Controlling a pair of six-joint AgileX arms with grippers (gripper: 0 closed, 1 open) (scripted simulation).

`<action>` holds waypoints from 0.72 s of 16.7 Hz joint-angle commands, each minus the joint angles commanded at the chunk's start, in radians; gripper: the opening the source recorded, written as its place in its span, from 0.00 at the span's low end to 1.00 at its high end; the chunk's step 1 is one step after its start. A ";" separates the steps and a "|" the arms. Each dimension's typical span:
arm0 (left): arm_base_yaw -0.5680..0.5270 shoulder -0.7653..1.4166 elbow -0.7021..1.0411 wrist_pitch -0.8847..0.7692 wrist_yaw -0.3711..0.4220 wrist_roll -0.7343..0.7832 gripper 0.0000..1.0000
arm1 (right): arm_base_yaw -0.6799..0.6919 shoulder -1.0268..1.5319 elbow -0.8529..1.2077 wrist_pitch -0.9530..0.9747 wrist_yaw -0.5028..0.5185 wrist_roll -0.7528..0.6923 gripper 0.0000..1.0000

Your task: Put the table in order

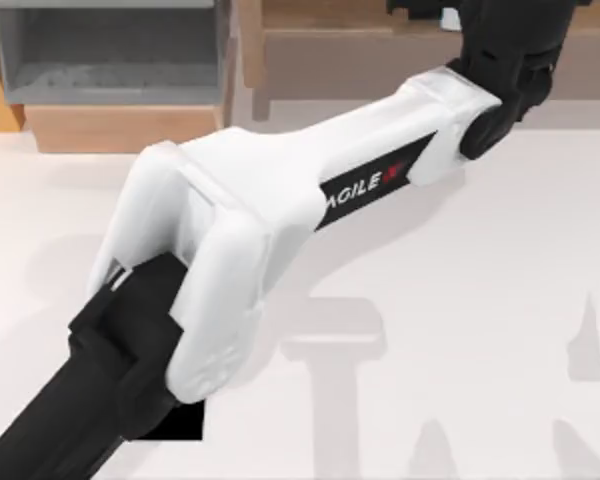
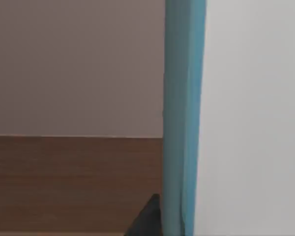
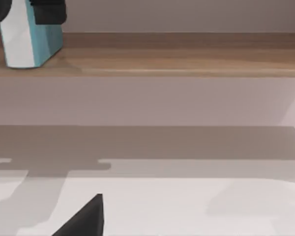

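Left end effector (image 3: 46, 10): on the shelf (image 3: 187, 54), clamped on a teal-white box (image 3: 27, 42).
Right end effector: empty.
Worktop (image 1: 480, 330): white.

We are reading "AGILE" in white letters on a black label (image 1: 365, 187) on our left arm (image 1: 310, 190).

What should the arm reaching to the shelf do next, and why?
Probably open the left pincer and let go: the teal-and-white box it grips already seems to stand upright on the wooden shelf. The right pincer hangs low over the table, facing the shelf.
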 joint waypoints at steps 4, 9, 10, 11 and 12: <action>0.000 0.000 0.000 0.000 0.000 0.000 0.17 | 0.000 0.000 0.000 0.000 0.000 0.000 1.00; 0.000 0.000 0.000 0.000 0.000 0.000 0.00 | 0.000 0.000 0.000 0.000 0.000 0.000 1.00; 0.000 0.000 0.000 0.000 0.000 0.000 0.00 | 0.000 0.000 0.000 0.000 0.000 0.000 1.00; 0.000 0.000 0.000 0.000 0.000 0.000 0.00 | 0.000 0.000 0.000 0.000 0.000 0.000 1.00; 0.000 0.000 0.000 0.000 0.000 0.000 0.00 | 0.000 0.000 0.000 0.000 0.000 0.000 1.00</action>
